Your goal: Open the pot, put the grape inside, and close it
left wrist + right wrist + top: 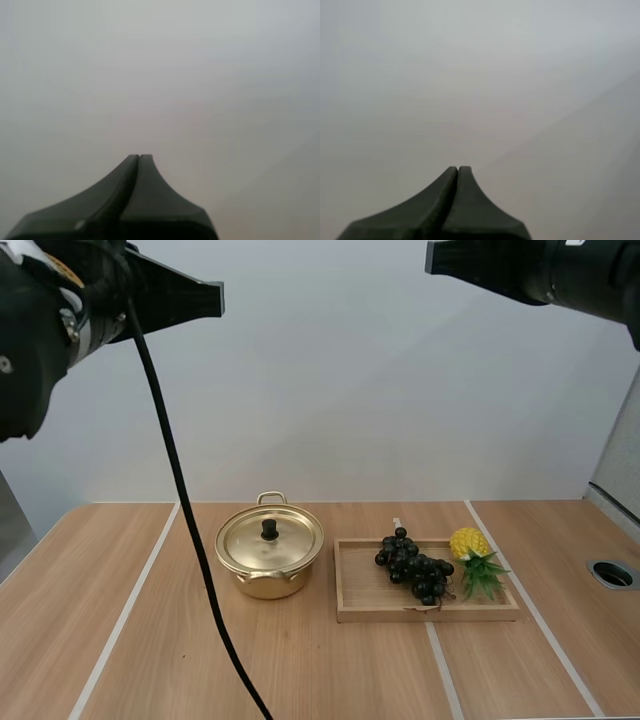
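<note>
The pot [269,558] sat with its lid [290,540] on, far below and nearer your left gripper [139,157], the grapes [414,566] lay in the tray [380,612] toward your right gripper [458,169], and both were pinched closed on nothing.

The pot [268,586] and its lid [292,540] are polished gold-coloured metal with a bright shine, the lid's knob [269,529] matt black, the tray [355,606] pale bare-looking wood, the grapes [412,566] dark and glossy, and the table [100,625] a smooth, matt wood grain.
</note>
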You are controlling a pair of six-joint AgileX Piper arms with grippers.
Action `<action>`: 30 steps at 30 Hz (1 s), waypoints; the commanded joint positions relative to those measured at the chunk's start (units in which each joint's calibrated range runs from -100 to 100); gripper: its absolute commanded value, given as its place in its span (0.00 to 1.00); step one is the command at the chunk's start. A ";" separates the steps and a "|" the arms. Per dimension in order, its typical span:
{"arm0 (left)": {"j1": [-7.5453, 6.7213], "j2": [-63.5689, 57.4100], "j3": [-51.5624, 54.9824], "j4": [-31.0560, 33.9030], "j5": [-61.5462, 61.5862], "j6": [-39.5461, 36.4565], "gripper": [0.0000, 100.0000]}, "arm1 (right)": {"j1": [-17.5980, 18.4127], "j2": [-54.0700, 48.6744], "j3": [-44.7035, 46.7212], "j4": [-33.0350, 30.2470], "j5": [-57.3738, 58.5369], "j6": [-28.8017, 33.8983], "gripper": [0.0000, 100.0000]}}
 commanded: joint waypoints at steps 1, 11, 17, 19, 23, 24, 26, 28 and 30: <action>-0.17 0.53 -0.74 -0.84 -1.31 -0.16 0.00 | 0.10 0.11 -1.27 -0.05 -1.46 0.31 0.00; -0.17 0.53 -0.74 -0.84 -4.66 -0.16 0.54 | 0.10 -0.01 -1.31 -0.05 -1.54 4.51 0.59; -0.17 0.63 -0.74 -0.84 -0.73 0.17 1.00 | 0.10 -0.01 -1.31 -0.05 2.49 4.41 1.00; -0.17 0.63 -0.74 -0.84 0.87 1.09 1.00 | 0.10 -0.01 -1.31 -0.05 2.87 4.41 1.00; -0.17 0.63 -0.74 -0.84 2.93 4.82 1.00 | 0.10 -0.01 -1.31 -0.05 1.73 4.41 1.00; -0.17 0.87 -0.74 -0.84 3.74 6.51 1.00 | 0.10 -0.01 -1.31 -0.05 1.33 4.41 1.00; -0.17 1.93 -0.74 -0.84 5.58 9.91 1.00 | 0.10 -0.01 -1.31 -0.30 2.13 4.04 1.00; -0.17 3.35 -0.74 -0.91 7.67 12.26 1.00 | 0.10 -0.01 -1.31 -0.43 4.45 3.42 1.00; -0.17 5.29 -0.74 -1.73 10.49 15.05 1.00 | 0.10 0.54 -1.31 -0.31 6.62 1.20 1.00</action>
